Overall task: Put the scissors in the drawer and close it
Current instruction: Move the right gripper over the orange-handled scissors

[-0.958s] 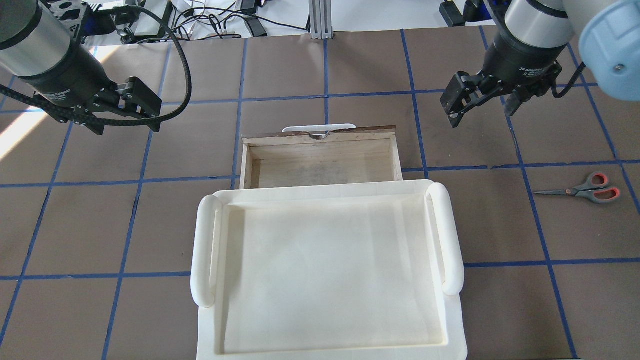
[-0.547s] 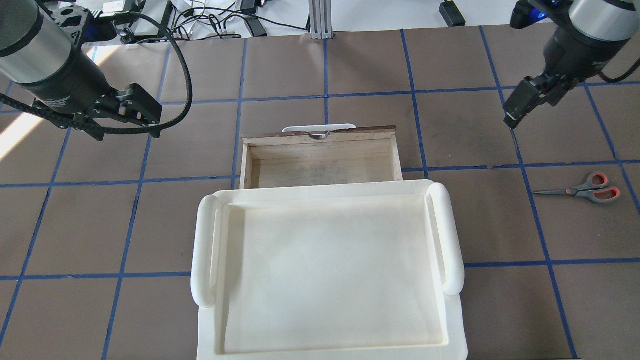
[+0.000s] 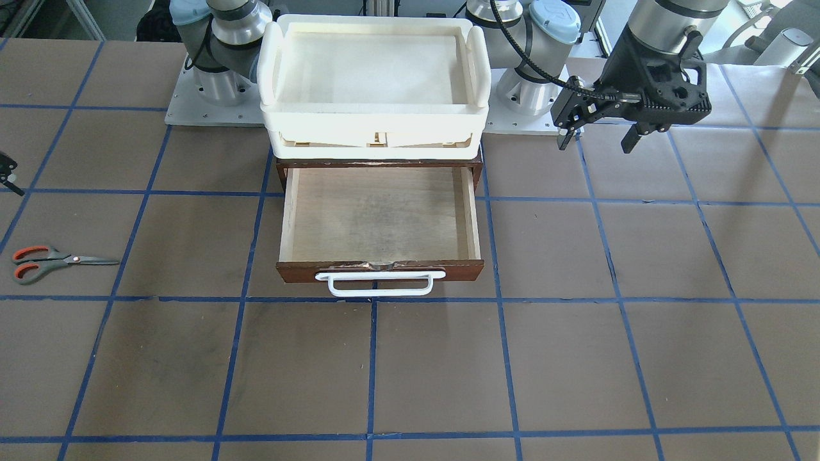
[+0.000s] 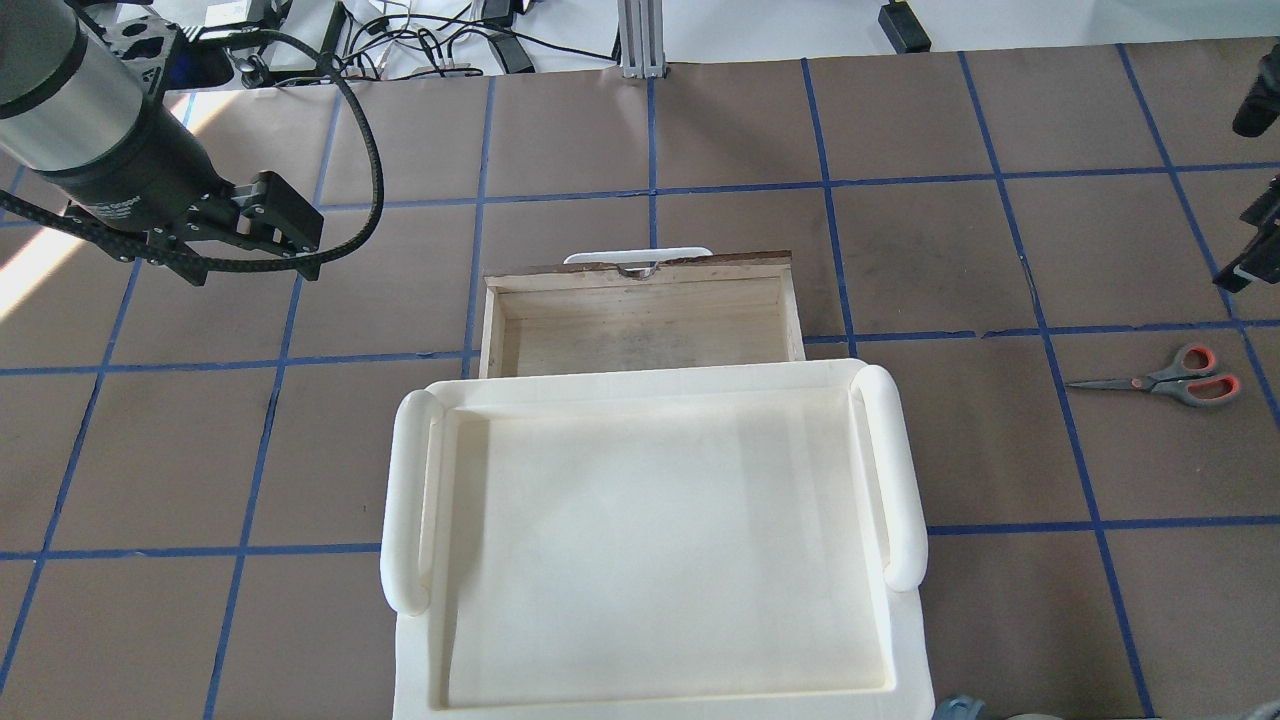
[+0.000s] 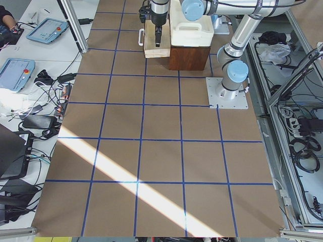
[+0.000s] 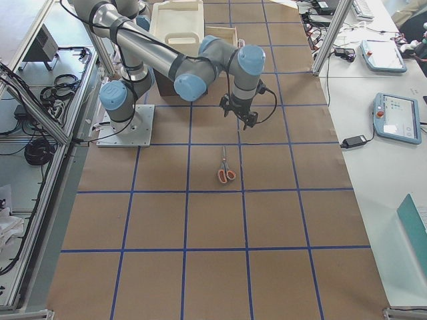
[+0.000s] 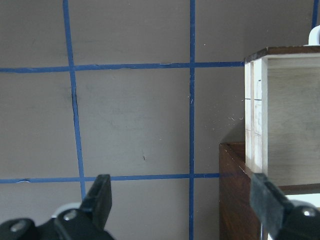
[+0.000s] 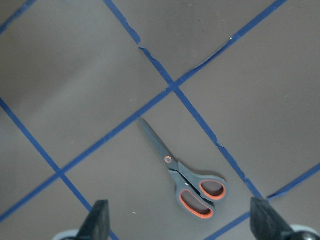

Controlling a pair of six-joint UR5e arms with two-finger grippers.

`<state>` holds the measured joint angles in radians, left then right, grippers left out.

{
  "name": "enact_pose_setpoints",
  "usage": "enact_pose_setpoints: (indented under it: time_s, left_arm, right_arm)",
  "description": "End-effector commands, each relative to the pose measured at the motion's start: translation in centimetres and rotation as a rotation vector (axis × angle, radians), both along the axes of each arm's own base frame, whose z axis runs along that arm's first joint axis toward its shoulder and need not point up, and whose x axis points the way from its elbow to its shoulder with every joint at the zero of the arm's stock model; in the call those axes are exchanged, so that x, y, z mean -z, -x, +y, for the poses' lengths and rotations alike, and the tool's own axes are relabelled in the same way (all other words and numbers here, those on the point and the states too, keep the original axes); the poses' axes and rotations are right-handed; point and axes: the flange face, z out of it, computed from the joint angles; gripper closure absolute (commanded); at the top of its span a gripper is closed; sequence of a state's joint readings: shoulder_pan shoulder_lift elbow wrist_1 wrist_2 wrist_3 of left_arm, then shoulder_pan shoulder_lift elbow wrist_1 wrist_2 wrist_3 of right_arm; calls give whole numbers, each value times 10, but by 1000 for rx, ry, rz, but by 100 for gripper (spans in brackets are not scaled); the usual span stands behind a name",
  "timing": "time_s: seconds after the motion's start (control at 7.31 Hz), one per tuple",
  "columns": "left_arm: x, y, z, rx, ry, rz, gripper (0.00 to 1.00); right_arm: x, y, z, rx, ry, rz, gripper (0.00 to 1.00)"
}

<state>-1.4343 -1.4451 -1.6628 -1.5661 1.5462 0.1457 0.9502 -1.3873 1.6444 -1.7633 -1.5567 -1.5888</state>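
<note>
Grey scissors [image 8: 173, 167] lie below spread right jaws.

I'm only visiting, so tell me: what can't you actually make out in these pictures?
- The right claw: in the overhead view, the picture's right edge cuts most of it off.
- The rear part of the drawer: in the overhead view, the cream tray sits over it.
- The scissors: in the right side view, they are too small to tell whether the blades are fully shut.
</note>
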Motion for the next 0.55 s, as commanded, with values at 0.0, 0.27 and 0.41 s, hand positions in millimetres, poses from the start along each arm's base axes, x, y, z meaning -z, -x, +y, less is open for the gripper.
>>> enact_pose_setpoints:
  time_s: [0.0,0.27,0.41]
  left_arm:
    - [0,-1,0,0,0,-2,0]
    - [0,-1,0,0,0,-2,0]
    - [1,-1,0,2,-3,0,0]
  right_arm:
    - [61,52,-5,-266,74,32,0]
    - [114,34,16,-374,106,54,0]
    - [116,32,15,-402,125,32,1]
